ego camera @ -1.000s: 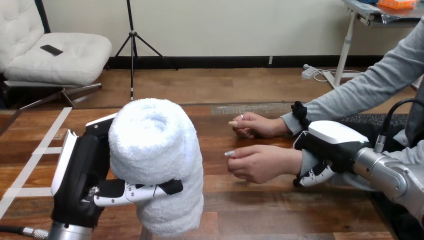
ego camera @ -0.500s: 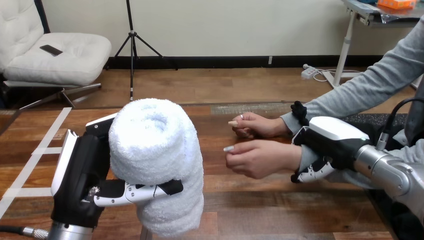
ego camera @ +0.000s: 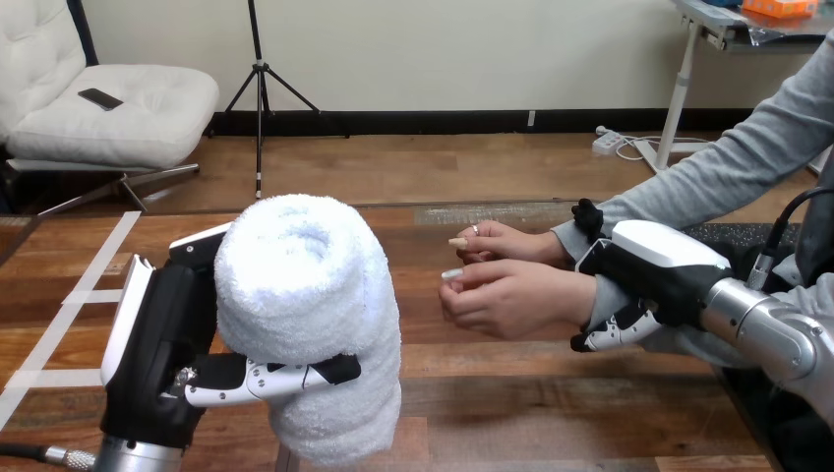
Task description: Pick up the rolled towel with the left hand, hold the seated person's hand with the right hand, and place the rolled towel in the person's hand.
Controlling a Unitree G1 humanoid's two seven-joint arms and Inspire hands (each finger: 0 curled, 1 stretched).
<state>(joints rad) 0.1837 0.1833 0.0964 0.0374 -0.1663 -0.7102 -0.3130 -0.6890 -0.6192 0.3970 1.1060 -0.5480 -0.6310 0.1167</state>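
A thick white rolled towel [ego camera: 305, 295] stands upright above the table's near left. My left hand [ego camera: 162, 354] is shut on it, with the thumb [ego camera: 266, 379] lying across the towel's front. At the right, my right hand [ego camera: 659, 270] is on the wrist of the person's nearer hand [ego camera: 506, 300], and its fingers [ego camera: 615, 334] curl under the grey sleeve. That hand hangs loosely curled above the wood, a short gap to the right of the towel. The person's farther hand [ego camera: 506, 244] rests on the table just behind it.
The wooden table [ego camera: 492, 413] shows bare wood in front of the two hands. White tape strips [ego camera: 74, 295] cross its left side. A dark mat [ego camera: 728, 236] lies at the far right, under the person's arm.
My right hand and the person's nearer hand have risen and shifted slightly left, closing on the farther hand. The towel and my left hand have stayed put.
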